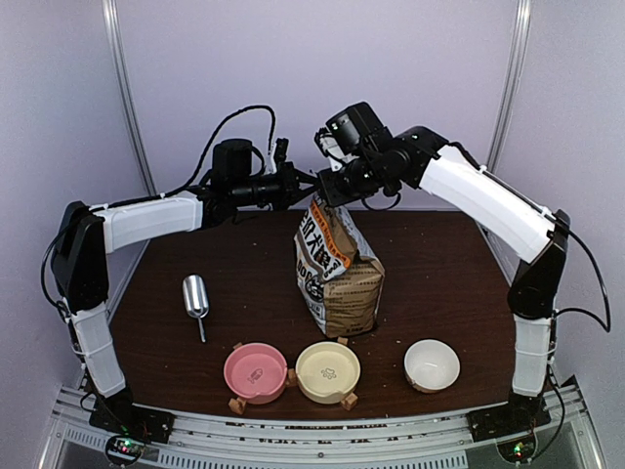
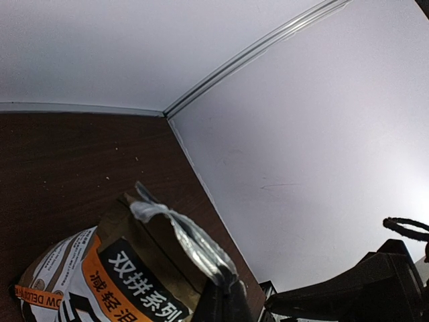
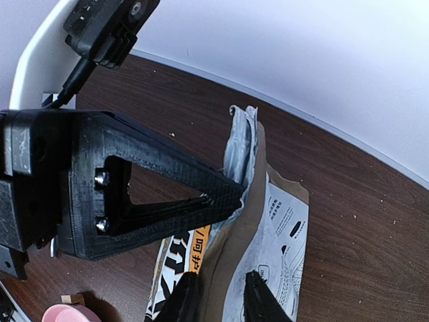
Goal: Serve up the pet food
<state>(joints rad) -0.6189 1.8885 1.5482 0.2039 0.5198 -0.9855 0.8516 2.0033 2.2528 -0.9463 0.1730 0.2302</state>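
Brown kraft paper, printed and banded in orange, forms the upright bag (image 1: 339,274) standing directly beneath both grippers. The left gripper (image 2: 221,302) is clamped on the bag's crumpled silver top edge (image 2: 181,231). The right gripper (image 3: 221,298) is still part open around the upper fold just beside it. The pet food cannot be seen in any view. Well below the grippers, towards the arm bases, lie a shiny metal scoop (image 1: 195,296) and a round pink bowl (image 1: 256,371).

Kraft bag (image 2: 70,272), black band printed 双拼系列
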